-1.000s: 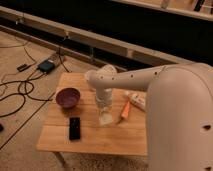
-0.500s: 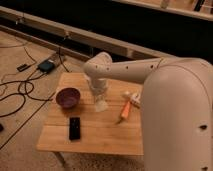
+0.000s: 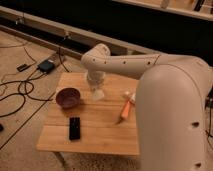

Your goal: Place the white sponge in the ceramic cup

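Note:
My gripper (image 3: pixel 98 90) hangs over the back middle of the wooden table (image 3: pixel 100 135), pointing down, at the end of the white arm that reaches in from the right. It is shut on a small pale block, the white sponge (image 3: pixel 98 94), which hangs well above the tabletop to the right of the purple bowl. The ceramic cup is out of view; the big arm covers the table's right side.
A dark purple bowl (image 3: pixel 68 97) stands at the table's left. A black remote-like bar (image 3: pixel 74 128) lies near the front left. An orange and white packet (image 3: pixel 125 109) lies right of centre, beside the arm. Cables and a small box (image 3: pixel 45 66) lie on the floor at left.
The gripper has risen from the table's middle and moved back and to the left, with the pale block going along in it. The bowl, bar and packet stayed put.

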Robot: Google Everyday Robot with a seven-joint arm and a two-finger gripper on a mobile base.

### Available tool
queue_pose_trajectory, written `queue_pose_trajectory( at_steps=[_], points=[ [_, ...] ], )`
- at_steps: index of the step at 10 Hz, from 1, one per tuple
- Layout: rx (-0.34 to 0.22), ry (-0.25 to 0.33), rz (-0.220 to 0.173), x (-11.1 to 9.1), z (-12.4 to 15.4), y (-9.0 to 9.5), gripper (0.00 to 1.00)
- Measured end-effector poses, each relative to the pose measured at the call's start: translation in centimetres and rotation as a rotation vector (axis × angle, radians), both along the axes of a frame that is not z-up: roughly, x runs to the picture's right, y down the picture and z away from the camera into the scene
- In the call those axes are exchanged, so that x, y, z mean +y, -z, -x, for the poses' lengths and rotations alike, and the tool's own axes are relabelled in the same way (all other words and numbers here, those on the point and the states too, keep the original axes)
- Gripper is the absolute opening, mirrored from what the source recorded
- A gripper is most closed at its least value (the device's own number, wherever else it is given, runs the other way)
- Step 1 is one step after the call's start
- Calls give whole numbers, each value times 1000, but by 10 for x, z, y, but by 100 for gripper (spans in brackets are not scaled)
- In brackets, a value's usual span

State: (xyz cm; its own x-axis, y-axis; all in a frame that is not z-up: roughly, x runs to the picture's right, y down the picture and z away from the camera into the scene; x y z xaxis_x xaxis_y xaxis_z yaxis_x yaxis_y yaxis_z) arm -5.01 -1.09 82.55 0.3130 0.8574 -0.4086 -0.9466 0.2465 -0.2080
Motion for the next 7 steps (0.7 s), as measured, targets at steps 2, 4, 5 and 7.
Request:
queue_pose_trajectory(
  at_steps=[2, 4, 5, 7],
  points=[
    [4, -1, -51, -18, -3, -6, 0],
    [9, -7, -103, -36, -5, -11, 0],
    [5, -10, -127, -44, -4, -12, 0],
    [-15, -20, -176, -62, 1, -11, 0]
  ],
)
